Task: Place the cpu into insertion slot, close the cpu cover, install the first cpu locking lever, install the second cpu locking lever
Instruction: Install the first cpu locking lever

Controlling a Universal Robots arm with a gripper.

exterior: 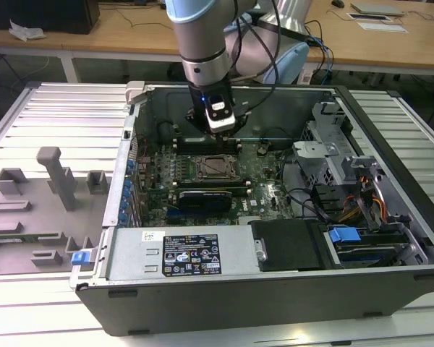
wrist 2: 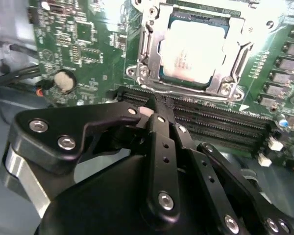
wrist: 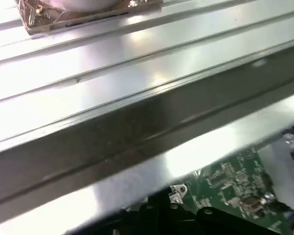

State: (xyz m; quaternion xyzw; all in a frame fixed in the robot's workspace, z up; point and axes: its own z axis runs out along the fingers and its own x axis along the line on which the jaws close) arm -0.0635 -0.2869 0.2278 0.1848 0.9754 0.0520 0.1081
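We find the cpu (wrist 2: 193, 51) seated in the insertion slot (exterior: 200, 168) on the motherboard (wrist 2: 73, 44). It lies inside the open computer case (exterior: 275, 289), which rests on the ribbed tabletop (exterior: 50, 108). The cpu cover (wrist 2: 148, 46) looks to be lying down around the chip, whose pale top shows through the cover's window, so we judge the first two steps done. The pincer (wrist 2: 154, 110) hangs just beside the slot, above the memory slots (wrist 2: 220, 127) that run along one edge of it. Its fingers are drawn together with nothing between them, and they touch neither chip nor cover. That puts the work, as we read it, at the locking levers. We cannot make them out well enough to say whether either one is latched. Any move from here calls for a careful descent, because the fingertips must come in low at the edge of the slot without pressing on the chip or catching on the memory slots.
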